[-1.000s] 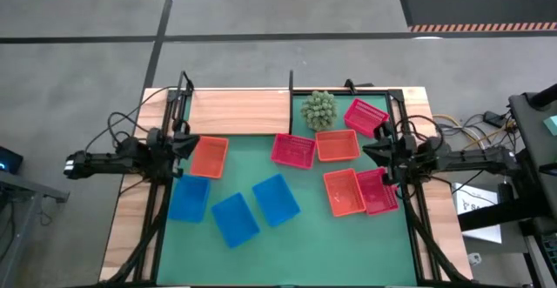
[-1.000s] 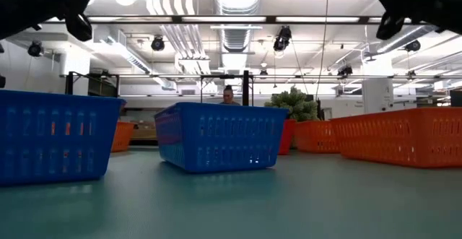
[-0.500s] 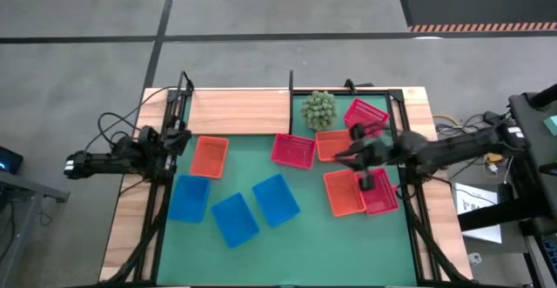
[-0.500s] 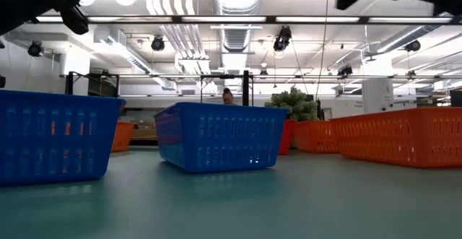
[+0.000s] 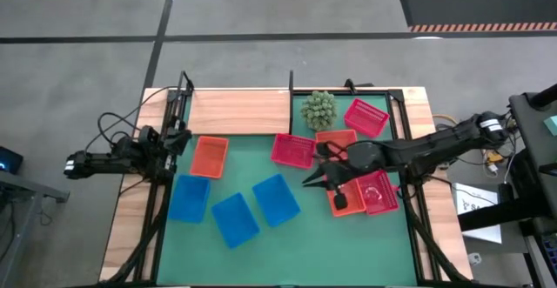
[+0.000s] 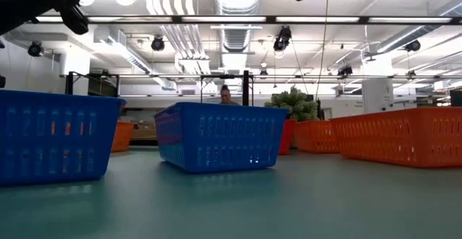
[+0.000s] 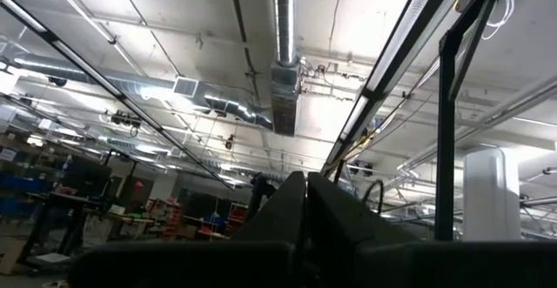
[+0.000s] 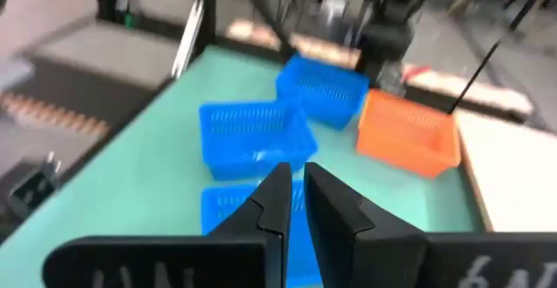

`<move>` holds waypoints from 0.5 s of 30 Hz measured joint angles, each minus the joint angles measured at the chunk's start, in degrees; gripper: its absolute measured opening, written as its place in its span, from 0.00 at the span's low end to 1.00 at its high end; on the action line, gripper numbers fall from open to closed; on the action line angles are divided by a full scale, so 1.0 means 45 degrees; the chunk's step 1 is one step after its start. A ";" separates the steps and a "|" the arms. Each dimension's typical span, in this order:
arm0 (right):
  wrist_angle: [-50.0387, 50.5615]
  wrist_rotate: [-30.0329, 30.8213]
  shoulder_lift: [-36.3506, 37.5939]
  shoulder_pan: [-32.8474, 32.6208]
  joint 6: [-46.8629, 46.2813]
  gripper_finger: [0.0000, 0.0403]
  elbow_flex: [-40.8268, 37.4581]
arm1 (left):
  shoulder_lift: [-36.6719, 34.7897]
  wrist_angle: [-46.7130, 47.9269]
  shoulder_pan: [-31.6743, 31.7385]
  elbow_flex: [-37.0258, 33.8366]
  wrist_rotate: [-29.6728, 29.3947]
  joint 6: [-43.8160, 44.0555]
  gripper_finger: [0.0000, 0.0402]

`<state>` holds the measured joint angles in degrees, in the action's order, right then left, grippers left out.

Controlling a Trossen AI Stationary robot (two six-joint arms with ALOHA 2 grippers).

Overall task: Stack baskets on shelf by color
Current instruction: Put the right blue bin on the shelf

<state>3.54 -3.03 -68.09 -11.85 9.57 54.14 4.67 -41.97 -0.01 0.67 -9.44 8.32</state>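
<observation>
Three blue baskets lie at the near left of the green mat, also in the right wrist view. One orange basket lies by my left gripper, which is shut and empty at the table's left edge. Two more orange baskets and three red-pink ones lie to the right. The wooden shelf at the far left bears no basket. My right gripper is shut and empty, above the mat between the blue and orange baskets; it shows in its own wrist view.
A spiky green ball plant stands beside the shelf's black post. My right arm reaches across the right-hand orange and red-pink baskets. Bare mat lies along the near edge. Black frame rails run down both sides.
My right gripper has swung from the table's right edge toward the middle of the mat, passing over the right-hand orange and red-pink baskets, and now points toward the blue baskets. No basket has moved.
</observation>
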 joint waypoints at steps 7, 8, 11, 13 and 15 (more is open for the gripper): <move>0.4409 0.0015 -0.1901 -0.0351 0.0556 0.07 0.3113 | -0.0070 -0.2649 0.0000 -0.0015 -0.0315 -0.1000 0.00; 0.4996 0.0005 -0.2122 -0.0383 0.0556 0.07 0.3526 | -0.0091 -0.2613 0.0000 -0.0022 -0.0311 -0.1164 0.00; 0.6492 -0.0092 -0.3018 -0.0507 0.0440 0.07 0.4501 | -0.0033 -0.2449 0.0000 -0.0049 -0.0333 -0.1305 0.00; 0.7214 -0.0080 -0.3573 -0.0647 0.0360 0.08 0.4980 | 0.0054 -0.2455 0.0000 -0.0049 -0.0338 -0.1296 0.00; 0.7436 -0.0092 -0.4036 -0.0758 0.0213 0.11 0.5420 | 0.0077 -0.2436 0.0000 -0.0049 -0.0338 -0.1287 0.00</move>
<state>37.01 -3.44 -86.25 -15.26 10.53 78.53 5.02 -52.93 -0.01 0.45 -10.96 2.52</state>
